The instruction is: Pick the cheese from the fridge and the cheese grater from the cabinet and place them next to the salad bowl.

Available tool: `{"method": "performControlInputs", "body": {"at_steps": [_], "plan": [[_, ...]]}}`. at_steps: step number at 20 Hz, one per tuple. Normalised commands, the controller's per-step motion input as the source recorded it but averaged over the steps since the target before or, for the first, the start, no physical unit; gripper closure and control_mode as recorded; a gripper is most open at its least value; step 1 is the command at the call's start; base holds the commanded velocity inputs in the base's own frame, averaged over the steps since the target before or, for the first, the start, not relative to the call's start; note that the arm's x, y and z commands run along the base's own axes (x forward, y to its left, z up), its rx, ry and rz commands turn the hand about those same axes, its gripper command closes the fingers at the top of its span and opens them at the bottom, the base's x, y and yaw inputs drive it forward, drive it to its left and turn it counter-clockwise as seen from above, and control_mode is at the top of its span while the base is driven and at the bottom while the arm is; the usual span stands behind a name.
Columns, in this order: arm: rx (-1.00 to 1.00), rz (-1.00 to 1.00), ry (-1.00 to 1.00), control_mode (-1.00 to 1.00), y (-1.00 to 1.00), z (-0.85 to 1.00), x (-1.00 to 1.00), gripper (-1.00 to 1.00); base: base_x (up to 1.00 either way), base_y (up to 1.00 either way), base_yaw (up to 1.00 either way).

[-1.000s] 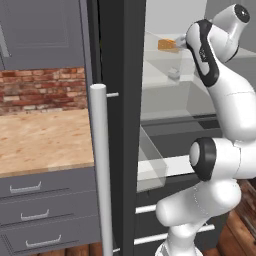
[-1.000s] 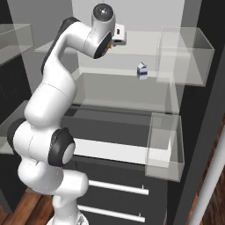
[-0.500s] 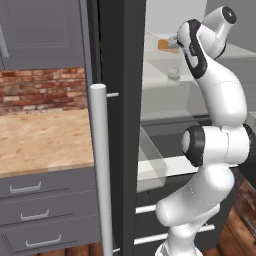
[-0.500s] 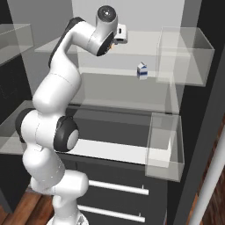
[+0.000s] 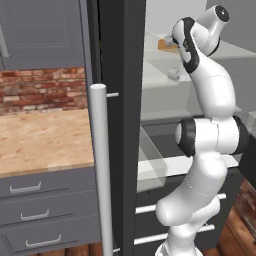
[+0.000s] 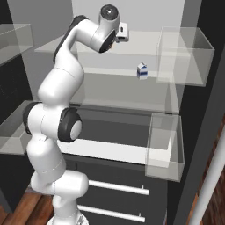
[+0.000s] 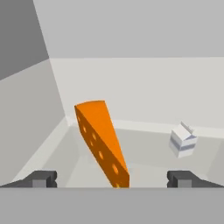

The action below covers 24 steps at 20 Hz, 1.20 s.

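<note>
Cheese (image 7: pixel 101 140) sits on an upper glass shelf (image 6: pixel 145 44) inside the open fridge (image 5: pixel 122 75), a small milk carton (image 7: pixel 183 140) well off to one side. Tool (image 7: pixel 111 178) hangs right before the wedge, fingers spread wide with nothing between them. Looks light, firm and smooth-sided; I'd pinch across the two broad flat faces, not the thin edge.

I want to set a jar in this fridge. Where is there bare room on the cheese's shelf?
The shelf is bare to the right of the cheese, and along the back wall behind it. The left corner is tighter: the cheese stands near the side wall, and the open gripper straddles it.
</note>
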Motion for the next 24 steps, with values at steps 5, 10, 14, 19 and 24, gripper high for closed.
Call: {"method": "performControlInputs", "body": {"at_steps": [5, 10, 14, 19, 24], "plan": [[0.0, 0.0, 0.0, -1.0, -0.01, 0.0, 0.27, -1.0, 0.0, 0.0, 0.0], [0.0, 0.0, 0.0, -1.0, 0.0, -0.02, 0.17, -1.0, 0.0, 0.0, 0.0], [0.0, 0.01, 0.0, -1.0, 0.0, -0.03, 0.13, -1.0, 0.0, 0.0, 0.0], [0.0, 0.03, 0.0, -1.0, 0.02, -0.09, 0.0, -1.0, 0.0, 0.0, 0.0], [0.0, 0.03, 0.0, -1.0, 0.02, -0.12, 0.0, -1.0, 0.0, 0.0, 0.0]]}}
